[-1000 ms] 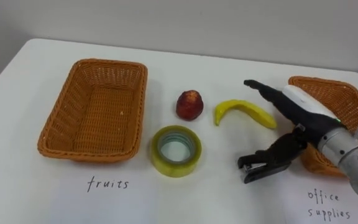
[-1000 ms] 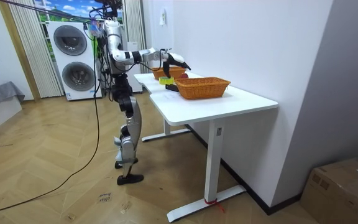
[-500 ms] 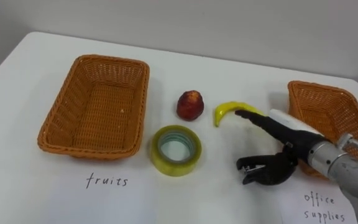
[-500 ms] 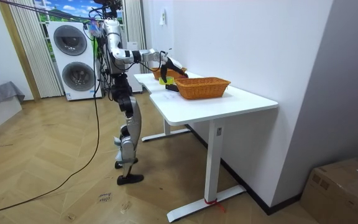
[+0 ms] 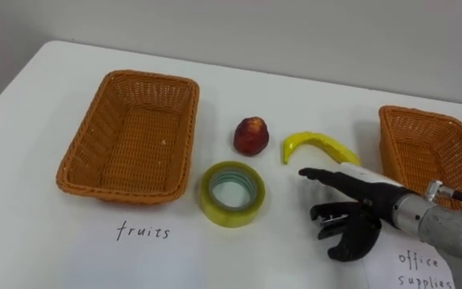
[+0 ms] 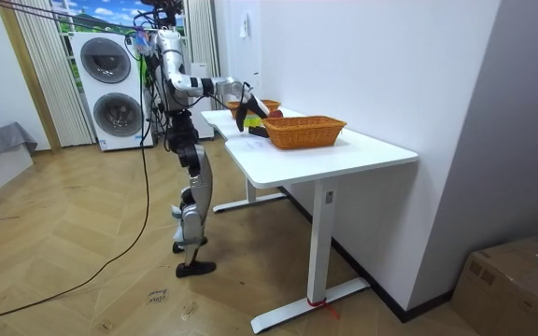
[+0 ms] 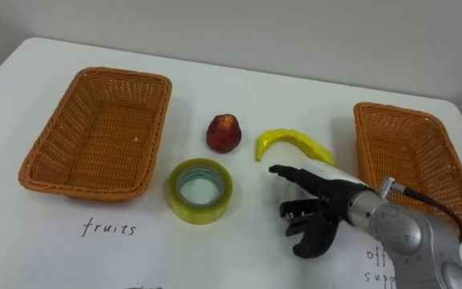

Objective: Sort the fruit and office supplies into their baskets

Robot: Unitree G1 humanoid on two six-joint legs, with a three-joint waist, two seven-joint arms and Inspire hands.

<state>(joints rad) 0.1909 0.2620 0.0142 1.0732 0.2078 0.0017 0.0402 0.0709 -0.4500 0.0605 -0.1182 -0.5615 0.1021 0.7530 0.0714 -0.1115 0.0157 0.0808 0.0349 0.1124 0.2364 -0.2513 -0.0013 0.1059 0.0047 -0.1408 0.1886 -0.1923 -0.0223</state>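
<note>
Between fingers (image 5: 321, 176) and thumb of the open right hand (image 5: 375, 202) lies the black stapler (image 5: 332, 214).

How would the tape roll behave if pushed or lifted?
The tape roll lies flat on the table, so a push would probably slide it, not roll it. Its open centre suggests it is fairly light and easy to grip.
</note>
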